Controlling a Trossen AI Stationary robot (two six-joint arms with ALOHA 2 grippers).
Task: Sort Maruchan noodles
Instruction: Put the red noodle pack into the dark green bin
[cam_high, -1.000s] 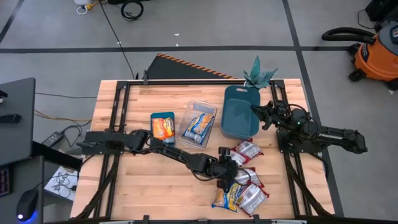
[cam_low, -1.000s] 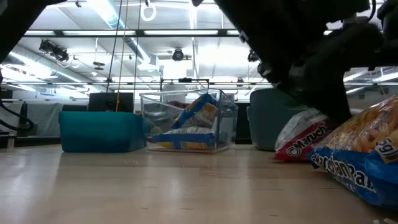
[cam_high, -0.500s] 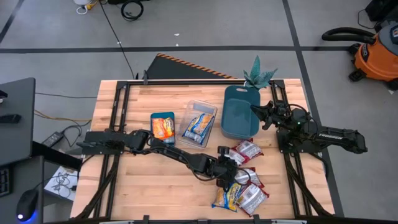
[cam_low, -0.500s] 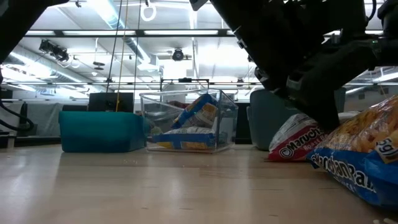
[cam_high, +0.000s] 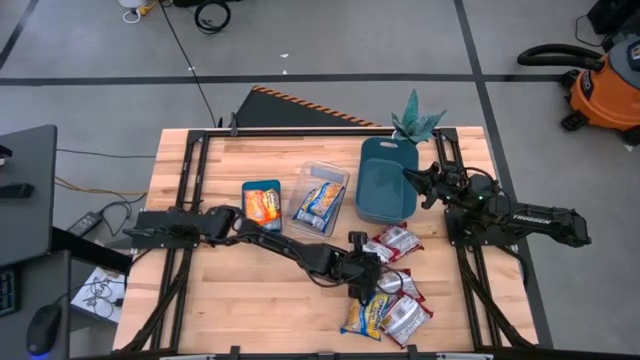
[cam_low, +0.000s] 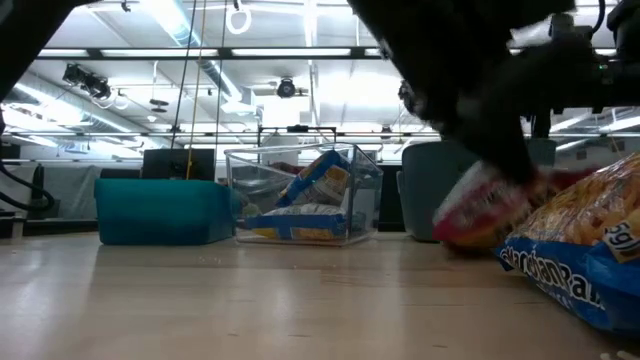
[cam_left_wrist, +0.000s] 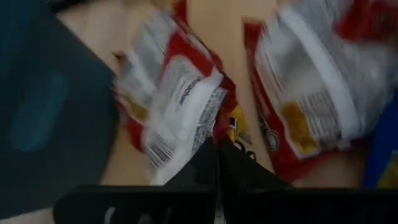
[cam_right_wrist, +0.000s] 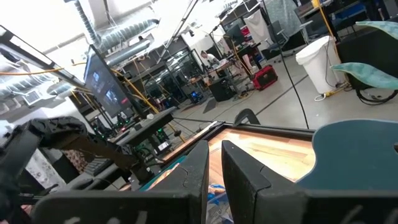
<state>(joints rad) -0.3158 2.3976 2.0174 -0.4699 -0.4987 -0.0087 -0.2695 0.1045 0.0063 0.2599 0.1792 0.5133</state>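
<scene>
My left gripper (cam_high: 370, 262) (cam_left_wrist: 217, 149) reaches into the heap of Maruchan noodles at the table's near right and is shut on a red-and-white packet (cam_high: 393, 242) (cam_left_wrist: 177, 93) (cam_low: 480, 215). A second red packet (cam_left_wrist: 311, 93) lies beside it, flat on the wood. More red packets (cam_high: 405, 320) and a blue-and-yellow one (cam_high: 366, 315) (cam_low: 580, 260) lie nearer the front edge. My right gripper (cam_high: 415, 185) (cam_right_wrist: 214, 165) waits by the large bin's right side, its fingers a little apart with nothing between them. My left gripper pinches the red-and-white packet by its near edge (cam_left_wrist: 214, 127), between the tips of its two shut fingers. The fingers come at it low, from the table's left. The rest of the packet spreads out beyond the fingertips; I cannot tell whether it is clear of the wood.
A small teal bin (cam_high: 262, 203) holds an orange packet. A clear container (cam_high: 322, 205) (cam_low: 300, 195) holds a blue-and-yellow packet. A large dark teal bin (cam_high: 385, 185) stands at the far right, with a paper plant (cam_high: 415, 118) behind it. Bare wood lies at the near left.
My left gripper has shut on the red-and-white packet. In the low view that packet has shifted and now shows blurred, moving with the gripper, while the blue-and-yellow packet in front of it has stayed put.
</scene>
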